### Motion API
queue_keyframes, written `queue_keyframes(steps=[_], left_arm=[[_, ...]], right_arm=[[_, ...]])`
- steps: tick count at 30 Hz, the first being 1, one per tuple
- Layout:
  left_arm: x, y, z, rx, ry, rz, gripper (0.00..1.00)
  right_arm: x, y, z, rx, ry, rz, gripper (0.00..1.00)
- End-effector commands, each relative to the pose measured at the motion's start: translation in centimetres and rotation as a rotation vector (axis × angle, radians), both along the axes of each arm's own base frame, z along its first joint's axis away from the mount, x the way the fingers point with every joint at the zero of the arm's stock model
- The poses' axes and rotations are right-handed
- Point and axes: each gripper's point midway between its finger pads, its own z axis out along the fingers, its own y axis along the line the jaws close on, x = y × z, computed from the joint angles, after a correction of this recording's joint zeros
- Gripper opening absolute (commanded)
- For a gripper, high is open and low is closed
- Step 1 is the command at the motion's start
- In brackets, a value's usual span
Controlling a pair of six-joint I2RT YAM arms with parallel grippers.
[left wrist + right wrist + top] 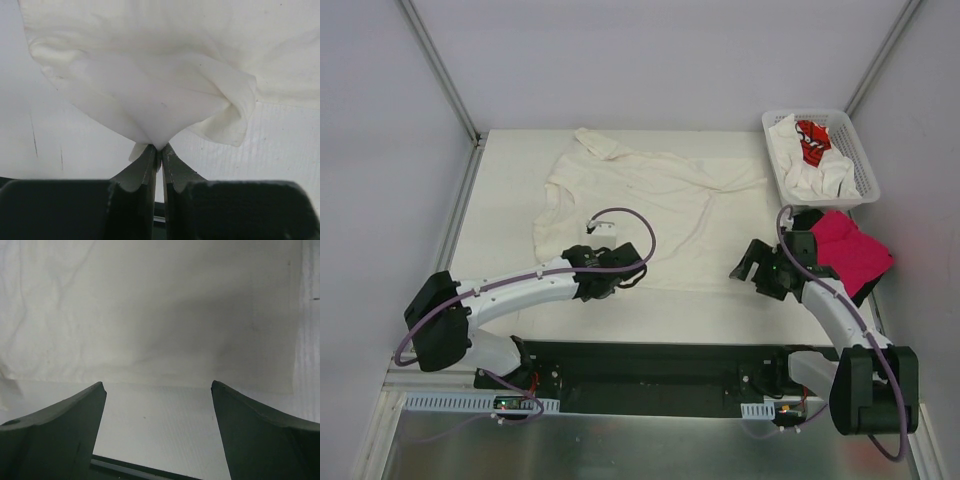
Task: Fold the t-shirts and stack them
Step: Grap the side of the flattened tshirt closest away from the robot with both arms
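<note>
At the near hem of the cream t-shirt (640, 210), bite down with the right jaws level with the left before lifting, for a taut, even fold; left jaws pinched shut on a pucker of hem, right jaws wide and empty just short of that edge, shirt spread flat over the bench (690, 310).

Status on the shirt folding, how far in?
Done: one magenta shirt looks folded at the table's right edge. In hand: the cream t-shirt is spread out, not yet folded; the left gripper pinches its near hem, and the right gripper is open just short of it. Left: crumpled shirts in the basket.
</note>
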Motion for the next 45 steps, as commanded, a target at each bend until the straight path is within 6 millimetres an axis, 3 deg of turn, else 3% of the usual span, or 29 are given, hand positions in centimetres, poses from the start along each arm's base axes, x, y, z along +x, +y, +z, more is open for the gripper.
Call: queue_keyframes(steps=[1, 5, 12, 31, 37, 45], left_arm=[[1.1, 0.2, 2.6, -0.010, -0.080, 0.000, 0.06], [1.3, 0.2, 3.1, -0.016, -0.091, -0.002, 0.07], [1.5, 0.5, 3.3, -0.009, -0.093, 0.001, 0.07], [1.7, 1.0, 3.4, -0.011, -0.101, 0.010, 0.07], [1.7, 1.3, 3.7, -0.016, -0.108, 0.011, 0.07], [1.6, 1.7, 4.1, -0.027, -0.110, 0.014, 0.07]], right_arm=[[0.5, -1.5, -0.5, -0.019, -0.014, -0.088, 0.89], [-0.1, -2.3, -1.1, -0.024, -0.001, -0.130, 0.89], [-0.3, -4.1, -0.3, -0.045, -0.027, -0.189, 0.88], [-2.2, -6.3, 0.7, -0.112, -0.010, -0.248, 0.86], [-1.5, -7.5, 0.6, -0.171, -0.026, -0.270, 0.81], [-0.1, -7.3, -0.3, -0.145, -0.023, -0.281, 0.78]])
